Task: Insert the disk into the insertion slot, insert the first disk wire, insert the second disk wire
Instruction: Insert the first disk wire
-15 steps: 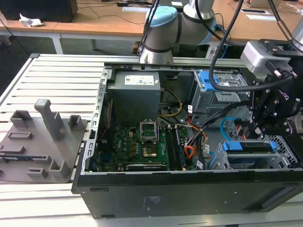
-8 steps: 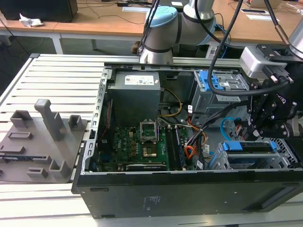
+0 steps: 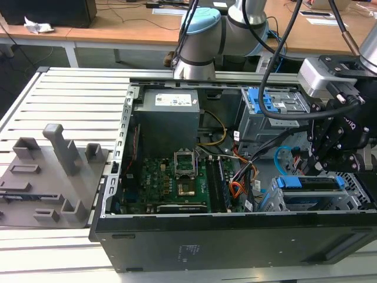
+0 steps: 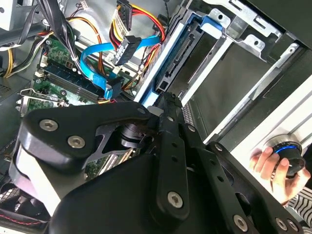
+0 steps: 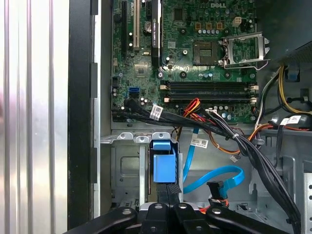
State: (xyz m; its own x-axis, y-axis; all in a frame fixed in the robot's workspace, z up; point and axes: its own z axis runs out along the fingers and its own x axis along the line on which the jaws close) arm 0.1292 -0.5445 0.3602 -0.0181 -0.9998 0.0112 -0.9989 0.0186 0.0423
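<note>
The disk (image 3: 312, 184), black in a blue carrier, sits in the insertion slot (image 3: 355, 200), a low perforated grey bay at the case's corner on the exterior view's right. My gripper (image 3: 321, 167) hangs just above it. In the first wrist view the gripper (image 5: 169, 191) is shut, its tips at the end of the blue carrier (image 5: 165, 165) inside the bay (image 5: 124, 168). The second wrist view shows the gripper (image 4: 165, 100) touching the disk's (image 4: 187, 63) end. A blue flat wire (image 5: 217, 175) with a black plug (image 4: 127, 48) lies loose beside the bay. A plug on red and yellow wires (image 4: 124, 9) hangs free.
A taller grey cage with a blue tab (image 3: 274, 105) stands behind the bay. The motherboard (image 3: 171, 180) and black cable bundles (image 5: 234, 139) fill the case's middle. Grey fixtures (image 3: 50, 171) lie at the exterior view's left. A person's hand (image 4: 270, 165) holds a round knob outside the case.
</note>
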